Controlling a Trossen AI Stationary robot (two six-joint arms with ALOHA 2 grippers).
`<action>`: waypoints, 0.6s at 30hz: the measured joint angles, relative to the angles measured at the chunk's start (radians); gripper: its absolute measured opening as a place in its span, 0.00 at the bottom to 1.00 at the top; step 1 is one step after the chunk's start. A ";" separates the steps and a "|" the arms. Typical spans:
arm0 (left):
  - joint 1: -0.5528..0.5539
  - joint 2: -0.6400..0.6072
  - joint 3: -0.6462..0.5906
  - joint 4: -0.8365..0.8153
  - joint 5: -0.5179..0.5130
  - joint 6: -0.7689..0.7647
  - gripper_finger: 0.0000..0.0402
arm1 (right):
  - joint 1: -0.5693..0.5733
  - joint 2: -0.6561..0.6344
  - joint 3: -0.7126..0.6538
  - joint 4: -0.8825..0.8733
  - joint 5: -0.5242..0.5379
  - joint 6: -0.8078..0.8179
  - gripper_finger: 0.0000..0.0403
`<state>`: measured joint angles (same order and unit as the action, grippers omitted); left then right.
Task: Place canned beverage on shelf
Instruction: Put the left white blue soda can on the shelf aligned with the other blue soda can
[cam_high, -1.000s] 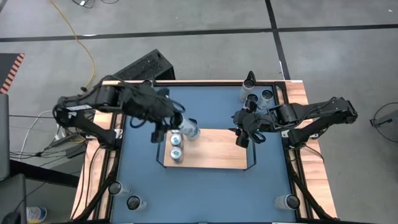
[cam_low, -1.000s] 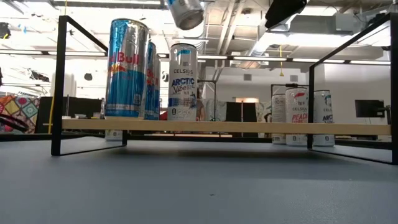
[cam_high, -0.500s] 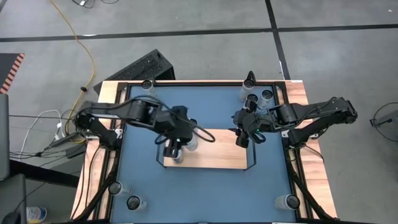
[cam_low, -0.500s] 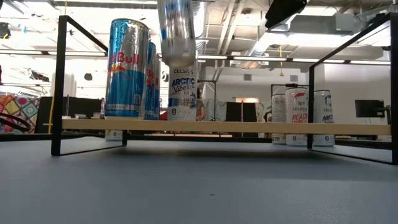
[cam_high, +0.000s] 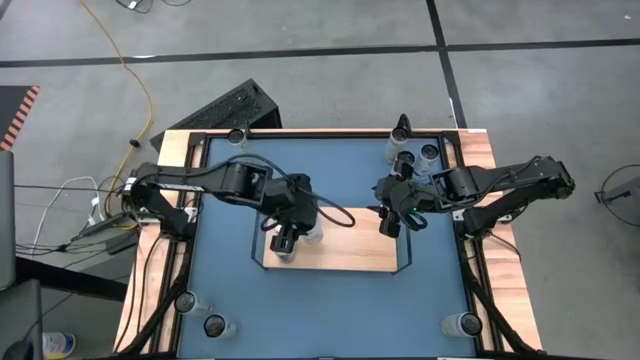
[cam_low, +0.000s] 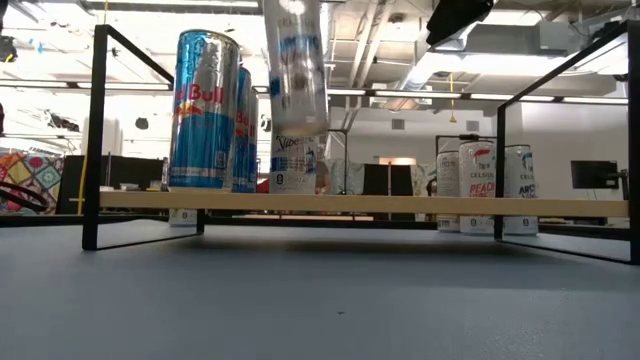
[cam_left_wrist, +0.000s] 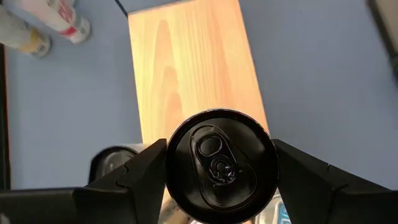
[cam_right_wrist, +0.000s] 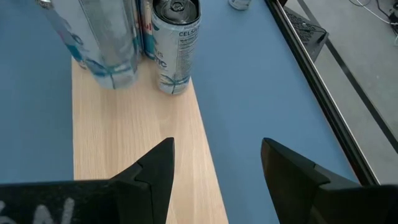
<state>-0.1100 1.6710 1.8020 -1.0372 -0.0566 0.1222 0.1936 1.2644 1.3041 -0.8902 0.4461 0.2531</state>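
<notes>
While a second earlier it hung tilted beside the shelf (cam_high: 345, 240), the left gripper (cam_left_wrist: 219, 168) had carried its can (cam_low: 297, 65) over the board's left end, fingers clamped on the smooth silver cylinder, apparently just above the pale wood. Three cans (cam_low: 207, 110) stood close by inside the thin black rail. Rightward, bare board lay free. Right gripper (cam_right_wrist: 214, 165) hovered parted, holding nothing, over the far end.

Silver-blue can (cam_low: 296, 68) upright above light-wood shelf (cam_high: 350, 250) (clamped in left tool (cam_left_wrist: 219, 167))
</notes>
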 joint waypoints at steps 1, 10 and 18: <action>0.002 0.001 -0.011 0.001 0.000 0.002 0.58 | 0.000 0.000 0.000 0.000 0.000 0.000 0.54; 0.029 0.000 -0.073 0.047 -0.002 0.016 0.58 | 0.000 0.000 0.000 0.000 0.000 0.000 0.54; 0.033 0.000 -0.148 0.094 -0.023 0.015 0.58 | 0.000 0.000 0.000 -0.011 0.000 0.000 0.54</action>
<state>-0.0769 1.6714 1.6537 -0.9436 -0.0799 0.1375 0.1936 1.2644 1.3039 -0.9009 0.4461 0.2531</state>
